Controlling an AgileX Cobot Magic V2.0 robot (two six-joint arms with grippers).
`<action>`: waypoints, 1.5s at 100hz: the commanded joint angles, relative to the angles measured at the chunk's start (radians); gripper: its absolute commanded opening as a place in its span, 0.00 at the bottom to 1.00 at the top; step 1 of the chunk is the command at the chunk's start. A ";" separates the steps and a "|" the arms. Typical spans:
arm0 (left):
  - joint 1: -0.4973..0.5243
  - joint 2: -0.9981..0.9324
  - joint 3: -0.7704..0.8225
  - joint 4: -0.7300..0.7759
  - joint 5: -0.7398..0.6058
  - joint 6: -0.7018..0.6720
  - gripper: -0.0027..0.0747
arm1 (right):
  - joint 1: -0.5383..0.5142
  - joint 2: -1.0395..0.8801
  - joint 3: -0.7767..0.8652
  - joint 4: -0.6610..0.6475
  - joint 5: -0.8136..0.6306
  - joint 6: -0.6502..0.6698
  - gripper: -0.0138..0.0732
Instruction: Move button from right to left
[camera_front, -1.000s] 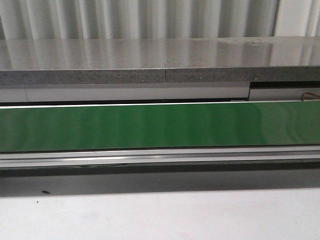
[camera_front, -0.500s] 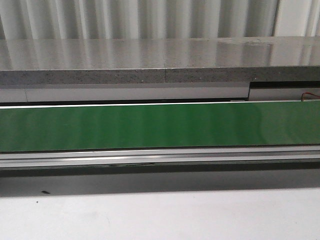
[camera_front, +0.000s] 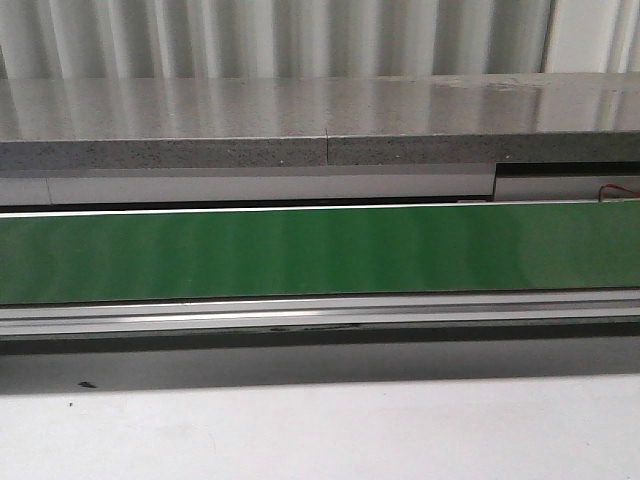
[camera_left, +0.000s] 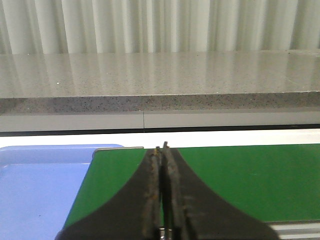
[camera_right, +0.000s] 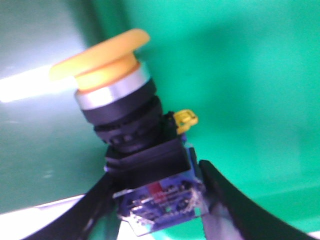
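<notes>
My right pincer (camera_right: 160, 200) clamps the button (camera_right: 135, 145) by its contact block, yellow cap clear, over the green belt (camera_right: 240, 75). My left pincer (camera_left: 163, 150) waits closed and empty; beyond it, green belt, then counter (camera_left: 160, 75).

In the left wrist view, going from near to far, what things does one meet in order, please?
Left gripper → green belt → white strip → grey speckled counter → pale curtain.
</notes>
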 joint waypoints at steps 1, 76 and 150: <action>-0.008 -0.026 0.038 -0.001 -0.082 -0.001 0.01 | 0.067 -0.046 -0.025 0.013 -0.009 0.066 0.32; -0.008 -0.026 0.038 -0.001 -0.082 -0.001 0.01 | 0.179 -0.049 -0.025 0.029 -0.092 0.107 0.87; -0.008 -0.026 0.038 -0.001 -0.082 -0.001 0.01 | 0.403 -0.508 0.201 0.029 -0.253 -0.094 0.09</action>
